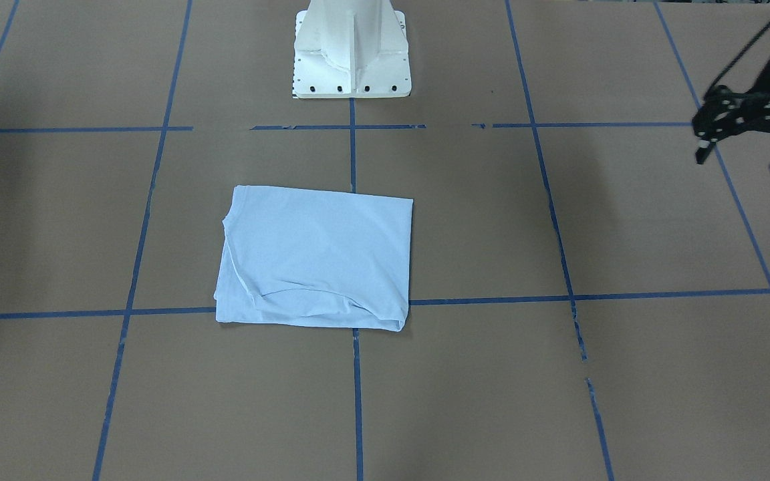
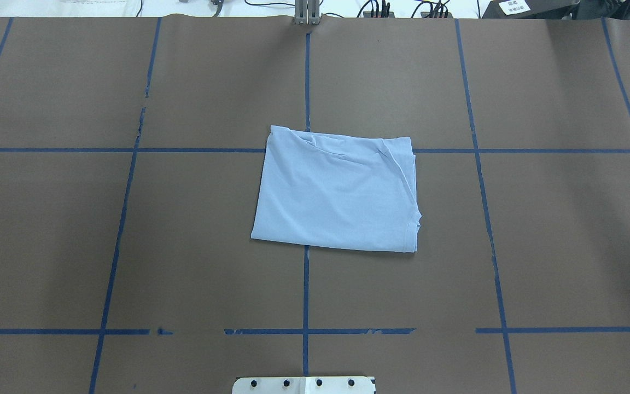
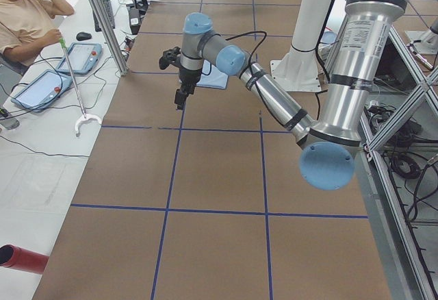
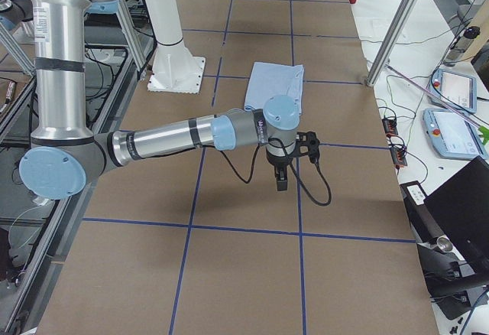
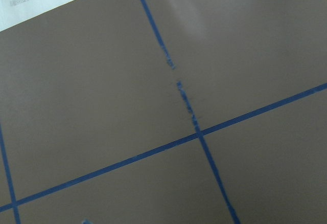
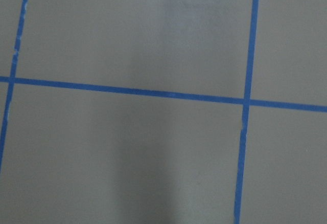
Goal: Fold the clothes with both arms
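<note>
**Shirt lies folded, arms well apart from it**

Shirt [image 1: 315, 257] sits at the centre of the front-facing frame as a compact rectangle of several layers. It lies flat on the surface [image 1: 559, 401], with a few soft creases near its lower edge. Folding looks done or nearly so; at most the slightly uneven left edge might want tidying.

Left hand [image 1: 744, 150] hangs in the upper right of that frame, well apart from the cloth, fingers spread wide and holding nothing. Right hand [image 4: 281, 173] shows only in the right side view, mid-frame above bare surface, and I cannot tell whether it is open.

Print, collar and label are out of sight, presumably tucked inside the folds. Overhead, the left hand is cut off at the upper left edge. Both wrist views show only tape lines [image 5: 199, 132] on the surface.
</note>
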Available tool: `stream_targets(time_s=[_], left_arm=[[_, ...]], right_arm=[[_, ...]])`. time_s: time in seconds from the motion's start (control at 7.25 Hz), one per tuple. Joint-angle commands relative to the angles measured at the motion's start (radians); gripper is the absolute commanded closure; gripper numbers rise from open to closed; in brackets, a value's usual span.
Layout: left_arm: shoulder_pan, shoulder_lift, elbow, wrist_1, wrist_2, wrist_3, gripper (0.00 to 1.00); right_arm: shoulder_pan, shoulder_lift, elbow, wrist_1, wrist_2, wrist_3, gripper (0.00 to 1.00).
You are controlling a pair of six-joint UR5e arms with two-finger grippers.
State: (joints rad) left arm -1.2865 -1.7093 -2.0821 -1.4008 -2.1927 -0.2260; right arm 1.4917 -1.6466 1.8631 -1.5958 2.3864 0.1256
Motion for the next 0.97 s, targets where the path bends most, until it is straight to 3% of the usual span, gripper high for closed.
stream_targets(time_s=[0.0,0.41,0.55,0.69,0.83], left_arm=[[-0.158,0.141,0.098,0.002,-0.061,0.3,0.0],[-0.327,0.22,0.287,0.0,-0.068,0.589,0.0],[-0.364,0.281,0.286,-0.001,-0.087,0.617,0.0],[-0.373,0.327,0.275,-0.006,-0.205,0.608,0.0],[-0.378,0.333,0.274,-0.027,-0.231,0.59,0.0]], right_arm=[[0.007,-0.102,0.018,-0.01,-0.015,-0.003,0.0],[0.007,-0.137,0.018,-0.01,-0.079,-0.001,0.0],[0.007,-0.159,0.019,0.003,-0.081,0.0,0.0],[0.007,-0.174,0.021,0.004,-0.076,0.002,0.0],[0.007,-0.174,0.021,0.004,-0.079,0.0,0.0]])
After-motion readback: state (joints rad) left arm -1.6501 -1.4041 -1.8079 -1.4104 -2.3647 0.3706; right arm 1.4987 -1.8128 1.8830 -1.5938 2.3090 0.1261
